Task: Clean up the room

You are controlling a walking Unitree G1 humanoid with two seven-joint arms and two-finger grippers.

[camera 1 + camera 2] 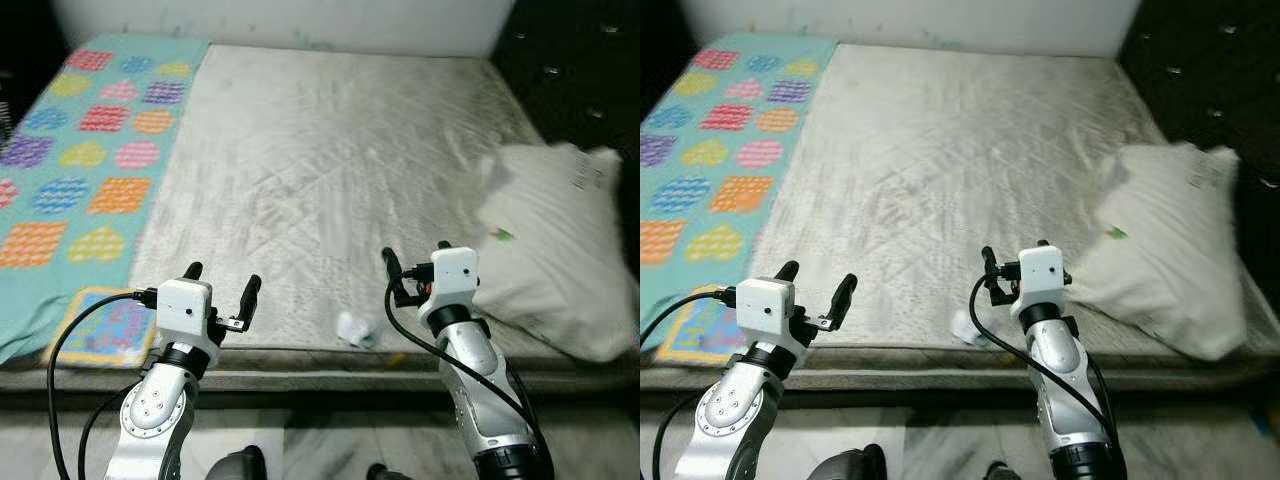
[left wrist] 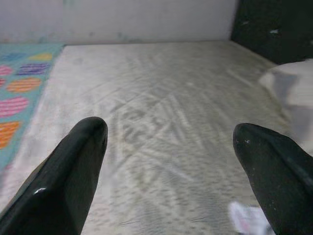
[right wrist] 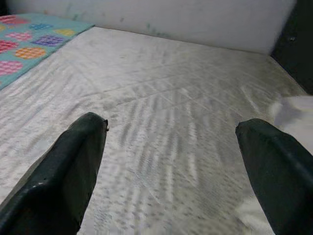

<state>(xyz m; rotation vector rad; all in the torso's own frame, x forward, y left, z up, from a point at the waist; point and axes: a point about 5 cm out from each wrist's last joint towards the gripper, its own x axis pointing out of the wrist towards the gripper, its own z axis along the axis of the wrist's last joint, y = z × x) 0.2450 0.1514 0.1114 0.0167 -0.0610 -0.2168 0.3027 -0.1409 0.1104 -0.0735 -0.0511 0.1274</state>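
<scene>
Small crumpled white scrap [image 1: 356, 330], probably litter, at the near edge of the mattress [image 1: 330, 180], between the two arms and nearer the right one. Most likely the thing to clear first, lying within easy reach of either arm. Right gripper [image 1: 416, 260] just beyond and right of it, over the mattress edge, fingers spread wide, holding nothing. Left gripper [image 1: 222, 284] further left at the same near edge, likewise wide open and empty, so poised rather than committed. White pillow [image 1: 555, 250] slumped at the near right, overhanging the edge, probably wanting straightening. Teal blanket [image 1: 85, 160] with coloured hearts and squares along the left side, a colourful booklet or mat [image 1: 105, 325] at its near corner. Pale wall [image 1: 290, 20] at the far end.
</scene>
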